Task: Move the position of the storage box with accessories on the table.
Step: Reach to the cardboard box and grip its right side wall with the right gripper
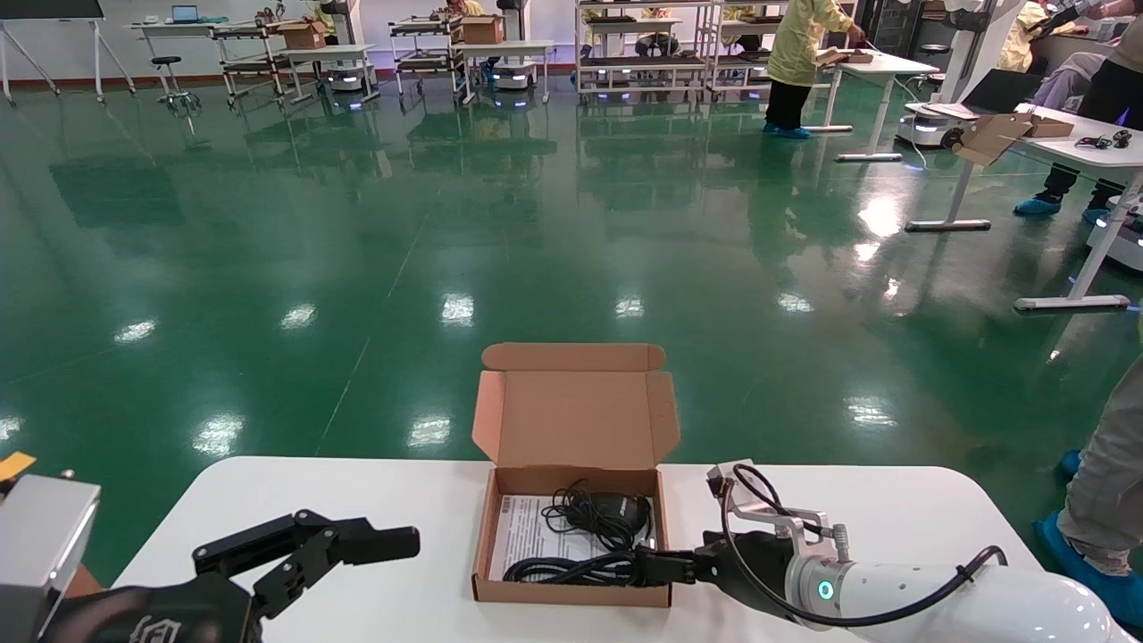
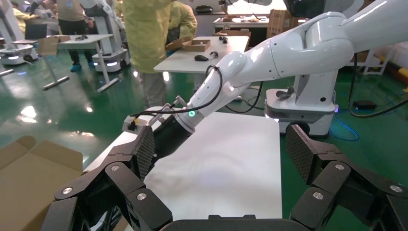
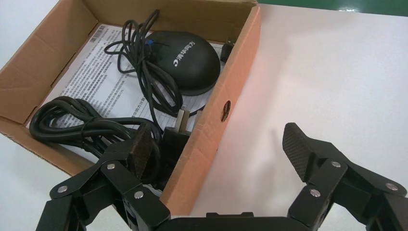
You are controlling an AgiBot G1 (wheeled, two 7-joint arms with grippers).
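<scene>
The storage box [image 3: 211,130] wall is straddled by the unclenched right gripper [image 3: 219,151], which should be clenched squarely, cables [image 3: 91,127] kept clear; left gripper [image 2: 221,159] parked, released.

A glossy green floor [image 1: 357,232] stretches back to white desks [image 1: 1085,156], shelving carts [image 1: 643,45] and a yellow-coated person [image 1: 799,62], apparently handling a cardboard box [image 1: 848,55].

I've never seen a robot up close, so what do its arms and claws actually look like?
The right arm is smooth glossy white, with a small glowing teal ring near the wrist and a black cable looped alongside. It ends in the black right gripper, built of riveted linkage bars, its jaws faced with dark textured pads. The left gripper is the same black linkage design.
</scene>
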